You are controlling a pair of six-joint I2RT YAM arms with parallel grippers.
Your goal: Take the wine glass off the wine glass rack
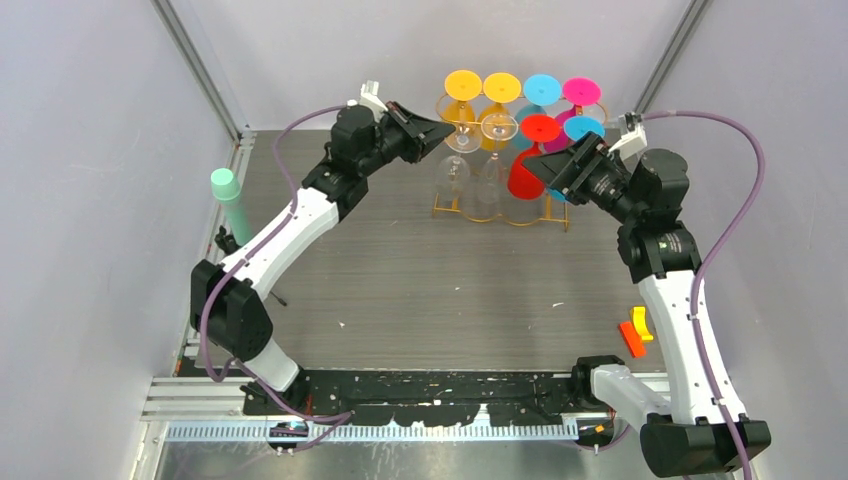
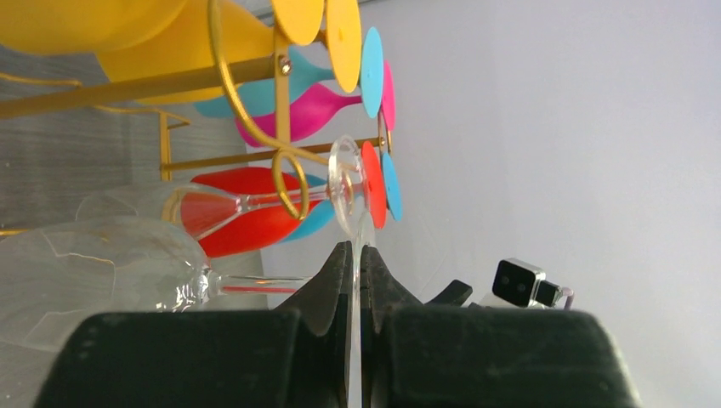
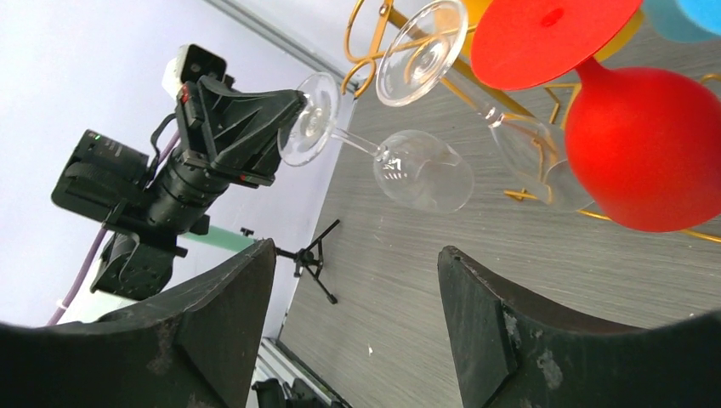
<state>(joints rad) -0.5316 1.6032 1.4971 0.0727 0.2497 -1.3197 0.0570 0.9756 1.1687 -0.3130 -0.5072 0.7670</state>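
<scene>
The gold wire wine glass rack stands at the back of the table with several coloured glasses and a clear one hanging upside down. My left gripper is shut on the foot of a clear wine glass at the rack's left end. In the left wrist view the fingertips pinch the foot's thin edge, with the stem and bowl to the left and the rack just beyond. The right wrist view shows that glass tilted, its foot just left of the rack's end loop. My right gripper is open and empty beside the red glass.
A second clear glass hangs in the loop beside the held one. A green tube stands at the table's left edge. Small orange and yellow pieces lie at the right. A small black tripod stands at the left.
</scene>
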